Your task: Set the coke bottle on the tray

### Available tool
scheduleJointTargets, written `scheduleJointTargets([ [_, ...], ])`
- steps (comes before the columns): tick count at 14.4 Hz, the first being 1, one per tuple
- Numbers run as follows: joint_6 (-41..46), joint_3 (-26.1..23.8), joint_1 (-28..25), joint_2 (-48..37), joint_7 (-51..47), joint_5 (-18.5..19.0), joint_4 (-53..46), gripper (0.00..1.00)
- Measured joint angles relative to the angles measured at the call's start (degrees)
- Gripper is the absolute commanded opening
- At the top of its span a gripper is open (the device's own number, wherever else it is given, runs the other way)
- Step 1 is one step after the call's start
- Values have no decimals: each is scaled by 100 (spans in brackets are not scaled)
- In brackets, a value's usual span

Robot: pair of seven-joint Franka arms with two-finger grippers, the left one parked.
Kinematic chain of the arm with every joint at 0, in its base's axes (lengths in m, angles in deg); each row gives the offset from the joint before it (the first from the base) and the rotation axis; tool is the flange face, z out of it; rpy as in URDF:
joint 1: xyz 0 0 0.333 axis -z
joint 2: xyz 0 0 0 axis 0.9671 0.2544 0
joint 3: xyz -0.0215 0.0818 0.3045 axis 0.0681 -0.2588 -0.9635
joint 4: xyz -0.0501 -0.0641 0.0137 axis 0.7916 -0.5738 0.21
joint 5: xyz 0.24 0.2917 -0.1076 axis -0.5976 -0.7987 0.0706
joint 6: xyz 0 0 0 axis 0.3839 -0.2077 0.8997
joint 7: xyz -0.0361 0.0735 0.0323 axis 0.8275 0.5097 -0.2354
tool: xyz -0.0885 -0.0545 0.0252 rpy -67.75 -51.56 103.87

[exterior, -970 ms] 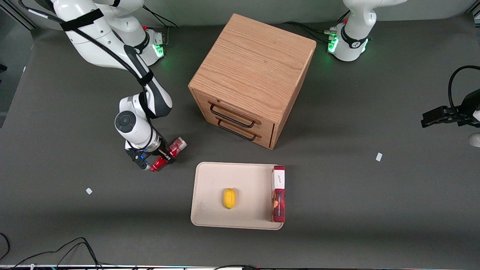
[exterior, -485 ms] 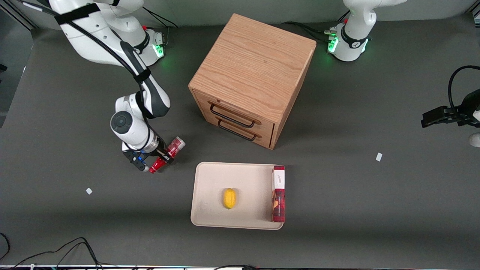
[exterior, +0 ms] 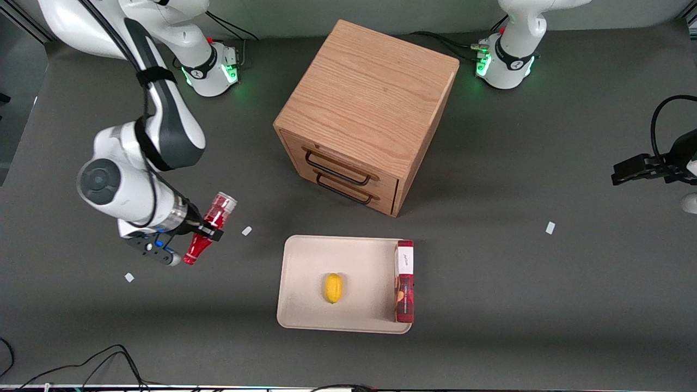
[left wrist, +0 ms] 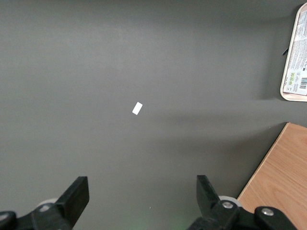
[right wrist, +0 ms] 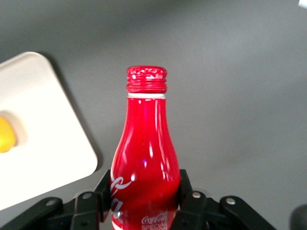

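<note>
End effector gripping coke bottle, dark grey tabletop

Even overhead light, soft shadow beside the wooden drawer cabinet, glare streaks on coke bottle, sharp focus.

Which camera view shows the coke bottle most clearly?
The right wrist view: the coke bottle fills it, held in the gripper. The front view shows it small; the left wrist view shows none.
</note>
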Motion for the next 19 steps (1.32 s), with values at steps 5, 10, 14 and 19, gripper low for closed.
scheduleJointTargets([
  [5,771,-123,-185,758,838,337,-1951,20],
  [10,-322,-159,-751,2010,1435,431,-2888,24],
  [14,-1388,-182,-756,2904,2060,432,-2981,25],
  [19,-1978,-259,-757,3602,2046,124,-3033,36],
])
